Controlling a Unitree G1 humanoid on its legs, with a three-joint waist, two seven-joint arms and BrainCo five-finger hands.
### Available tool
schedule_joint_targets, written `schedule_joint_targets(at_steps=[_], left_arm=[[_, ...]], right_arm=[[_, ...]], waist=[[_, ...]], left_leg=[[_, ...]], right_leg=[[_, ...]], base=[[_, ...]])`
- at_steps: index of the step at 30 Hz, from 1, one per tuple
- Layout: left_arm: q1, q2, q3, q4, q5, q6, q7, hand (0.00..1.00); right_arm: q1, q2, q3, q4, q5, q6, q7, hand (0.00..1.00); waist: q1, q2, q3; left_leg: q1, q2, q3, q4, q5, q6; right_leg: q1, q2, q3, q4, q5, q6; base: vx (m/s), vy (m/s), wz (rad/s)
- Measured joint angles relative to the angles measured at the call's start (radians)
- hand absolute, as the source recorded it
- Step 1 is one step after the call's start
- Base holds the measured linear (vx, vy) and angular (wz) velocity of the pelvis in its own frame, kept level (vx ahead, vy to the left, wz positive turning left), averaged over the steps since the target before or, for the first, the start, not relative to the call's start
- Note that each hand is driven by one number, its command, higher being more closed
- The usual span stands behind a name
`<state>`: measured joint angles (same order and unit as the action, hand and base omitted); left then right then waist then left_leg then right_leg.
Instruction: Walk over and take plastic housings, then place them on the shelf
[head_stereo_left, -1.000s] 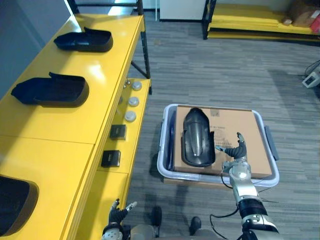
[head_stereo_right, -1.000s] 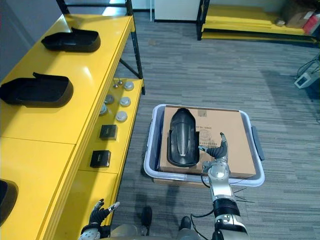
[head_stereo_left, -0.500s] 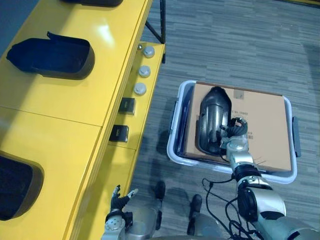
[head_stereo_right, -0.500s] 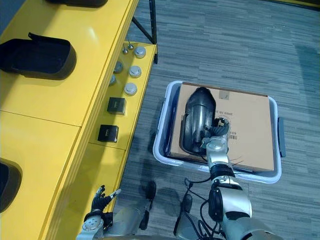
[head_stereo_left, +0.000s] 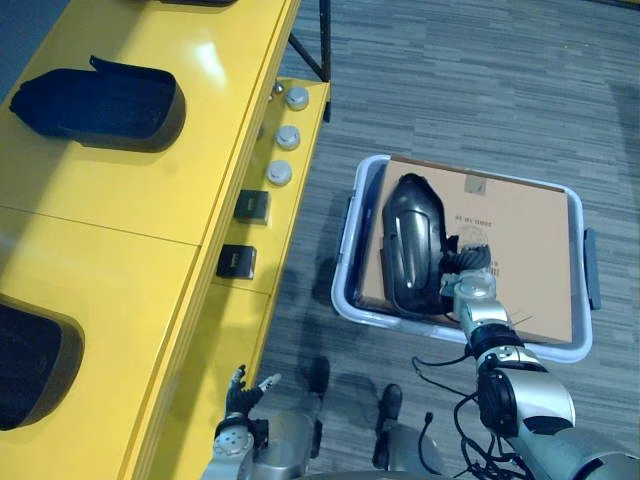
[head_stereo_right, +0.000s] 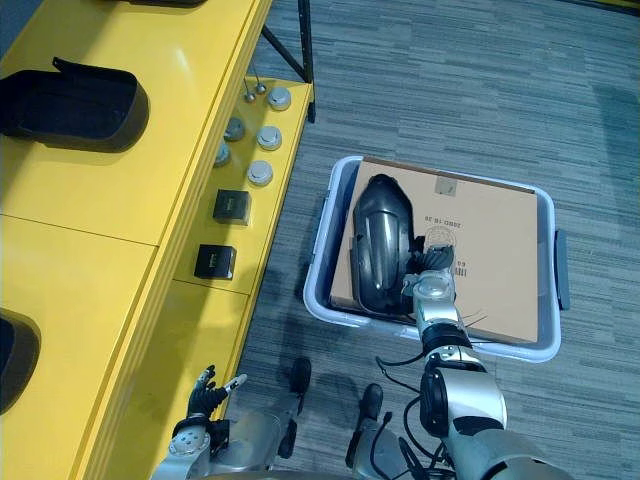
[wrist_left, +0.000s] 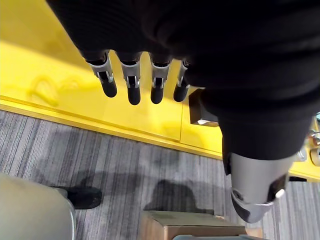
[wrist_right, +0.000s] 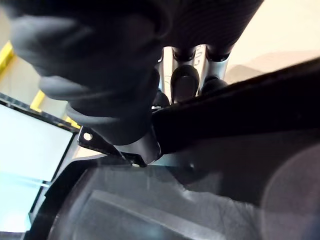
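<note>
A black plastic housing (head_stereo_left: 408, 238) lies lengthwise on a cardboard sheet (head_stereo_left: 520, 250) inside a pale bin (head_stereo_left: 349, 236) on the floor. My right hand (head_stereo_left: 468, 278) is at the housing's near right edge, shut on its rim. In the right wrist view the fingers (wrist_right: 186, 76) and thumb pinch the dark rim (wrist_right: 235, 117). My left hand (head_stereo_left: 241, 388) hangs low beside the yellow shelf (head_stereo_left: 130, 220), fingers (wrist_left: 132, 85) straight and holding nothing. Three more black housings (head_stereo_left: 95, 100) (head_stereo_left: 30, 365) rest on the shelf top.
The shelf's lower ledge carries two small black boxes (head_stereo_left: 252, 205) (head_stereo_left: 236, 262) and several round grey knobs (head_stereo_left: 280, 172). Grey carpet (head_stereo_left: 450, 90) surrounds the bin. The shelf's edge runs close along the bin's left side.
My right hand's fingers went from straight beside the housing to curled round its rim. The camera has tipped down and shifted, so the whole scene sits differently.
</note>
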<state>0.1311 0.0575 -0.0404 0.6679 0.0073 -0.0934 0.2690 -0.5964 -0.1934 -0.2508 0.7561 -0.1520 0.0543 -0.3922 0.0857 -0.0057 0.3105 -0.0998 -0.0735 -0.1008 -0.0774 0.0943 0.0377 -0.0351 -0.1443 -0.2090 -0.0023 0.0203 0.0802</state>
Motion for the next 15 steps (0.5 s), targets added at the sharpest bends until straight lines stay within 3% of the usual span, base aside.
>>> schedule_joint_targets(at_steps=[8, 15], left_arm=[[0.007, -0.017, -0.081, -0.348, 0.002, -0.005, -0.001, 0.00], [-0.049, -0.028, -0.126, -0.627, 0.003, -0.024, 0.027, 0.00]], right_arm=[[0.164, 0.034, 0.018, -0.318, -0.058, -0.001, -0.052, 1.00], [0.253, 0.102, 0.043, -0.565, -0.151, -0.001, -0.093, 1.00]], waist=[[-0.042, -0.001, -0.015], [-0.074, -0.002, -0.082]], left_leg=[[0.022, 0.000, 0.006, -0.011, 0.004, 0.004], [0.045, 0.000, -0.002, -0.009, 0.004, 0.004]], right_leg=[[0.014, -0.001, 0.012, -0.002, 0.000, 0.001], [0.048, -0.002, 0.008, -0.014, -0.010, 0.013]], base=[[-0.01, -0.012, -0.04], [-0.01, -0.035, 0.04]])
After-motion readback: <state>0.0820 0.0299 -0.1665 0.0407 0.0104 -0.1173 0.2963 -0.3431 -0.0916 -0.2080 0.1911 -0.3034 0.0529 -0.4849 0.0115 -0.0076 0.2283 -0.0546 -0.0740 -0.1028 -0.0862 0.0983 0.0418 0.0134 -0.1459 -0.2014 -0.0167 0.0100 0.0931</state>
